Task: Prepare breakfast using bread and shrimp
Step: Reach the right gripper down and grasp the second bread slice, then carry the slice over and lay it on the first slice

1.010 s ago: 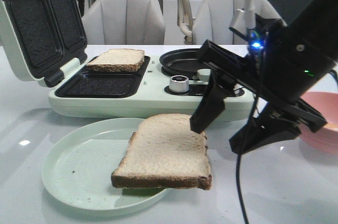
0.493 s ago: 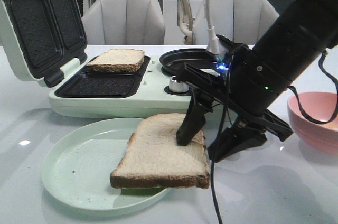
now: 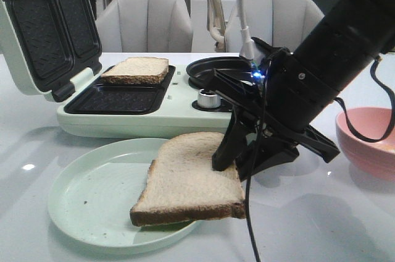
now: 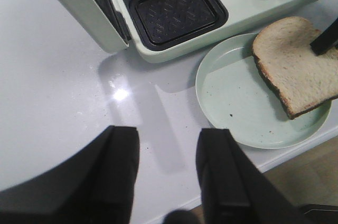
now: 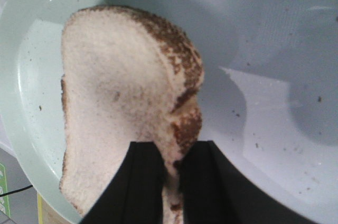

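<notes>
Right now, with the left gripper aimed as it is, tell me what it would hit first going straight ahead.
The left gripper, jaws open and holding nothing, points down at bare white table. Straight on, it would probably meet that tabletop first, short of the pale green plate and the sandwich maker; depth is unclear.

- On my worktop the plate sits near, left of centre.
- One bread slice lies on the plate's right part, overhanging its right rim.
- My right gripper stands at that slice's right edge, its fingers closing on the crust.
- Behind the plate stands the sandwich maker, lid open at far left.
- The second bread slice lies in its far compartment; the near compartment is in front.
- A bowl sits at the right.
- My left gripper hovers over the worktop left of the plate.
</notes>
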